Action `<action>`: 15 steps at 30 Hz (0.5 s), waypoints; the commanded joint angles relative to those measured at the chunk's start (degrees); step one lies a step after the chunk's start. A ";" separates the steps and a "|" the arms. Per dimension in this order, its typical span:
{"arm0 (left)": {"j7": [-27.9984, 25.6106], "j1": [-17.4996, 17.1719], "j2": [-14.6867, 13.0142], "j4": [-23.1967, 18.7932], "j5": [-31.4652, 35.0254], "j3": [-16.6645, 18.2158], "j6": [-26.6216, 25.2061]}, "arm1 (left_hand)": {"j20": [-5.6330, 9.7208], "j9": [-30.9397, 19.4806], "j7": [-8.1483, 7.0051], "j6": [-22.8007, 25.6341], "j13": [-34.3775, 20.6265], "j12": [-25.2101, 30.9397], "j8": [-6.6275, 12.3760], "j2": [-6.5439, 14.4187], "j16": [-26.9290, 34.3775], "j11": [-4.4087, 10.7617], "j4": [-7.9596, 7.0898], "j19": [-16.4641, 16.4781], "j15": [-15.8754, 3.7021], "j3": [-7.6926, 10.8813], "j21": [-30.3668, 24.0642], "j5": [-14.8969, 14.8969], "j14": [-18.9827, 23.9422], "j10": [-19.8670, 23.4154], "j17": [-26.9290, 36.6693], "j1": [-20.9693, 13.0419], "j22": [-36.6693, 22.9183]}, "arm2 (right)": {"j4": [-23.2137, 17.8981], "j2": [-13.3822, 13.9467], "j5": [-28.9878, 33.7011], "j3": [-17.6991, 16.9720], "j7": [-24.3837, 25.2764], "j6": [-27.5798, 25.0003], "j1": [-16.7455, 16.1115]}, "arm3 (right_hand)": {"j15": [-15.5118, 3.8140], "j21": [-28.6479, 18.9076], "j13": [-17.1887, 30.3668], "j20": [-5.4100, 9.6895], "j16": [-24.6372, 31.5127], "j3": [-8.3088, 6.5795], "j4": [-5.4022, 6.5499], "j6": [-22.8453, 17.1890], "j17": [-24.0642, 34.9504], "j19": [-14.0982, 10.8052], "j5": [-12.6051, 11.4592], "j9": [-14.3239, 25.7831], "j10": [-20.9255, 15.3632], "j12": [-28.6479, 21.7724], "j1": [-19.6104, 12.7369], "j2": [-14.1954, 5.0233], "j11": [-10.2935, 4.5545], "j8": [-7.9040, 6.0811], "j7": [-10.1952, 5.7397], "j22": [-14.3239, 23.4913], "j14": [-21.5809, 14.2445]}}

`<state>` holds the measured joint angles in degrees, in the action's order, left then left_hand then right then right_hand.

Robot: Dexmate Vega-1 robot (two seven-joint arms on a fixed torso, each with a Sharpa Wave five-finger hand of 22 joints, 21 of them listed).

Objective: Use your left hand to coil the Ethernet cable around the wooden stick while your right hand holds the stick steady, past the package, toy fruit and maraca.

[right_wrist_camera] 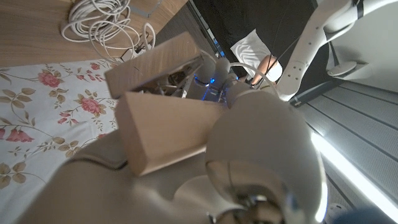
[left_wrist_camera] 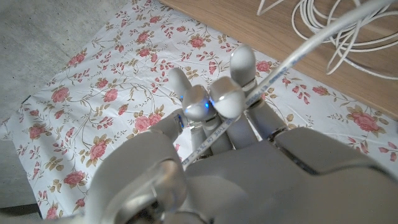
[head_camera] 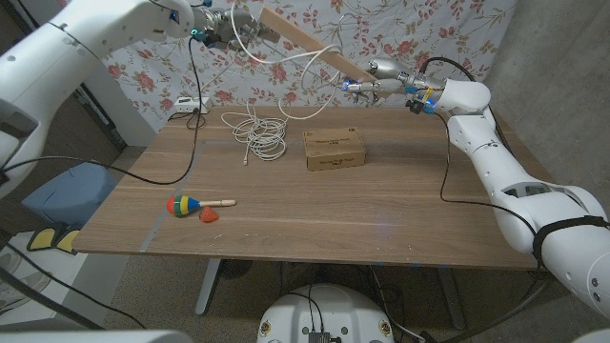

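The wooden stick (head_camera: 310, 45) slants in the air above the table's far side. My right hand (head_camera: 381, 76) grips its lower end; in the right wrist view the stick (right_wrist_camera: 165, 127) lies across that hand (right_wrist_camera: 261, 149). My left hand (head_camera: 219, 30) is raised at the stick's upper end and pinches the white Ethernet cable (head_camera: 250, 43). In the left wrist view the cable (left_wrist_camera: 283, 65) runs between its fingers (left_wrist_camera: 227, 99). From there the cable loops past the stick and drops to a loose coil (head_camera: 259, 133) on the table.
A brown package (head_camera: 335, 150) lies right of the coil. The colourful maraca (head_camera: 186, 205) and a red toy fruit (head_camera: 208, 216) lie near the front left. A white power strip (head_camera: 191, 105) sits at the far left edge. Floral cloth (head_camera: 315, 29) hangs behind the table.
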<state>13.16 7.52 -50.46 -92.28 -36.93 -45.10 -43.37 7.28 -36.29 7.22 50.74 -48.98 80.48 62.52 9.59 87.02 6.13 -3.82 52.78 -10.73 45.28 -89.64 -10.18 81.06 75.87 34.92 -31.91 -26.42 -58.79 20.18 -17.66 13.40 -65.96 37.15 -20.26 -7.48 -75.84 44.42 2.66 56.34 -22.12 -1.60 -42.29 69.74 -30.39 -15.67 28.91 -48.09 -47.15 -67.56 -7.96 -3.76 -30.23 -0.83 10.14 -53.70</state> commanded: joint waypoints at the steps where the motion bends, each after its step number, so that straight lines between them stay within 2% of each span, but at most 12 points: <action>1: 3.72 5.10 4.50 3.98 3.63 -3.25 1.69 | 0.13 -2.85 3.08 0.31 -0.38 -0.16 1.56 -0.23 0.19 0.11 -0.89 0.16 -0.33 0.12 0.07 -0.37 0.02 -0.25 0.25 0.77 0.02 | -5.01 3.11 11.46 6.89 8.89 4.66 -1.53 | -4.99 0.17 -0.08 7.13 -0.30 0.19 -0.07 -2.97 0.18 0.14 -0.35 0.14 -0.62 0.14 -0.17 -0.42 0.11 0.16 -2.26 0.05 -0.08; 5: 4.37 6.01 5.48 4.68 4.11 -3.67 2.01 | 0.09 -5.24 3.39 -0.25 -0.39 -0.35 2.75 -0.11 -0.18 0.29 -1.81 0.23 -0.27 0.08 0.08 -0.49 -0.12 -0.15 0.09 1.23 -0.13 | -5.30 3.94 13.73 9.19 11.28 6.04 -1.38 | -4.97 0.20 -0.12 7.08 -0.43 0.27 -0.12 -3.01 0.18 0.14 -0.36 0.07 -0.66 0.12 -0.22 -0.41 0.18 0.33 -2.29 0.05 -0.08; 11: 4.46 6.50 6.81 5.26 4.25 -3.82 2.55 | 0.08 -5.10 3.55 -0.01 -0.27 -0.47 2.66 0.00 -0.02 0.28 -2.16 0.30 -0.28 0.19 0.08 -0.53 0.23 0.12 0.32 1.32 -0.12 | -5.35 4.90 15.74 12.14 13.56 6.94 -0.70 | -4.97 0.24 -0.11 7.09 -0.55 0.34 -0.14 -3.10 0.18 0.11 -0.37 -0.01 -0.69 0.06 -0.24 -0.43 0.04 0.49 -2.28 0.05 -0.12; 15: 4.30 6.05 7.53 5.28 3.51 -3.35 3.44 | 0.12 -5.43 3.61 0.15 -0.47 -0.45 2.86 0.04 -0.02 0.20 -2.35 0.49 -0.28 0.35 -0.05 -0.53 0.18 0.20 0.37 1.32 -0.25 | -2.55 4.32 15.72 15.03 12.11 5.71 1.43 | -4.97 0.26 -0.23 7.09 -0.62 0.40 -0.15 -3.25 0.18 0.12 -0.38 -0.06 -0.83 0.05 -0.26 -0.47 0.08 0.58 -2.05 0.06 -0.18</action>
<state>16.75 12.62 -45.44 -88.29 -33.52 -48.17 -41.49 7.28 -41.44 7.22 50.74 -49.16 79.84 64.90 9.60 87.00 6.12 -5.80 52.79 -10.70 45.34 -89.64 -10.45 81.07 75.88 34.93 -30.84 -26.45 -63.16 23.70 -6.32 21.84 -56.55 42.14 -21.26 -7.48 -75.63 44.21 2.66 55.90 -21.88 -1.83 -42.52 69.74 -30.40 -15.69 28.79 -48.64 -47.15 -67.57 -7.96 -3.69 -29.79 -0.60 10.14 -53.71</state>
